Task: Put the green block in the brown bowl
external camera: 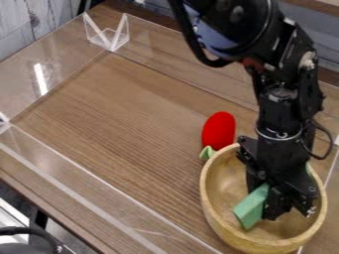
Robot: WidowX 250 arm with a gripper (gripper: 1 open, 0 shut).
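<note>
The green block (252,207) is a small mint-green bar, held tilted between the fingers of my gripper (267,198). The gripper is shut on it and reaches down inside the brown bowl (221,226), a wide tan wooden bowl at the front right of the table. The block's lower end hangs close above the bowl's floor; I cannot tell whether it touches. The black arm rises from the bowl toward the top of the view and hides the bowl's far rim.
A red rounded item with a green stem (217,131) lies just behind the bowl's left rim. Clear acrylic walls (40,74) border the wooden table on the left and front. A clear stand (106,33) sits at the back left.
</note>
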